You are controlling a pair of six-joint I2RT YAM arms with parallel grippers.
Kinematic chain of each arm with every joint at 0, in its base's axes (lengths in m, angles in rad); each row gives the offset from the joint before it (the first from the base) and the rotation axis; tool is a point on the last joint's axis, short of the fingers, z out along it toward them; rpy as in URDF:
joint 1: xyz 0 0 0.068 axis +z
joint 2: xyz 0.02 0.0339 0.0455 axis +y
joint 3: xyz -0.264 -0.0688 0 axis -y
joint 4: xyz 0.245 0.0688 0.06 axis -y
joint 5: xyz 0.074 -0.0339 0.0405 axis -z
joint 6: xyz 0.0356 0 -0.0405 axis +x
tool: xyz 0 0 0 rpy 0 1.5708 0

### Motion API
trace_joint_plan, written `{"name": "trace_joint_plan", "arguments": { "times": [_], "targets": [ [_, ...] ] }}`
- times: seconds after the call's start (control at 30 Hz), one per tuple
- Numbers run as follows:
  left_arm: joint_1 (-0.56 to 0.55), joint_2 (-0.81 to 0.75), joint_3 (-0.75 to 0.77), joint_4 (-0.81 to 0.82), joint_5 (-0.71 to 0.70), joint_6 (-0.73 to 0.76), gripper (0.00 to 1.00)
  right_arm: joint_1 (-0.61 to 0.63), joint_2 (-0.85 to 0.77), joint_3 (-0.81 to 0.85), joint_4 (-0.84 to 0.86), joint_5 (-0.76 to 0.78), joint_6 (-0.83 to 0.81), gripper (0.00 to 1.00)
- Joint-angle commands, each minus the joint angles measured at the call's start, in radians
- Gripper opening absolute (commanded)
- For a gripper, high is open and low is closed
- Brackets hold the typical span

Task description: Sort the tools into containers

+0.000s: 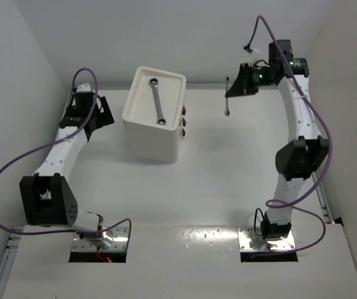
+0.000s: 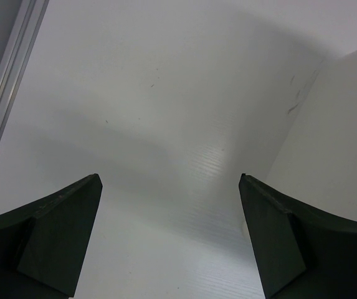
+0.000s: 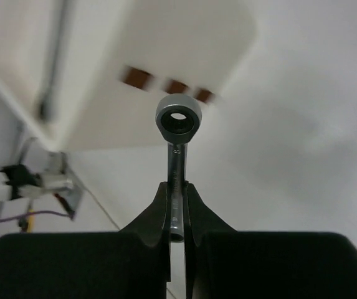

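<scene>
1. White table (image 1: 215,180) carries both arm bases at its near edge; we see no tool lying loose on it.
2. Near the left edge, the left gripper (image 2: 169,180) has its jaws spread wide with nothing between them. It sits just beside the left wall of the cabinet (image 1: 150,140).
3. The cabinet stands toward the far edge, left of centre. Its tray top (image 1: 130,107) already holds the second wrench (image 1: 158,101), lying lengthwise. The drawer handles (image 1: 182,123) face the right edge, and the drawers look shut.
4. Near the far right corner, raised off the table, the right gripper (image 3: 177,199) is clamped tight on the shank of the held wrench (image 3: 178,118). The wrench hangs ring end down, well apart from the cabinet.
5. We judge the carry to the tray to be the step in hand, and we see these risks:
   - The pinch is narrow and sits near the middle of the shank, so the free ends could swing during a quick move.
   - The dangling end could catch the tray rim if it crosses too low.
   - The tray is shallow, so a release from too high could bounce the wrench off the second wrench and over the edge.
   - The left gripper is so near the cabinet wall that any sideways drift could nudge the box.
</scene>
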Motion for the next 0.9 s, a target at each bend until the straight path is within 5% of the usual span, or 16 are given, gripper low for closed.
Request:
{"name": "trace_joint_plan", "arguments": {
  "times": [0.0, 0.13, 0.37, 0.47, 0.87],
  "targets": [
    [0.007, -0.005, 0.057, 0.018, 0.007, 0.017, 0.99, 0.058, 0.019, 0.140, 0.165, -0.239, 0.277, 0.00],
    [0.007, -0.005, 0.066, 0.007, 0.007, 0.026, 0.99, 0.142, 0.019, 0.127, 0.417, -0.337, 0.524, 0.00],
    [0.007, -0.025, 0.047, -0.011, 0.007, 0.026, 0.99, 0.273, 0.067, 0.036, 0.729, -0.335, 0.712, 0.00],
    [0.007, -0.036, 0.038, -0.031, 0.007, 0.026, 0.99, 0.300, 0.152, 0.158, 0.732, -0.297, 0.712, 0.00],
    [0.007, -0.074, 0.020, -0.031, 0.007, 0.026, 0.99, 0.331, 0.284, 0.186, 0.726, -0.260, 0.732, 0.00]
  ]
}}
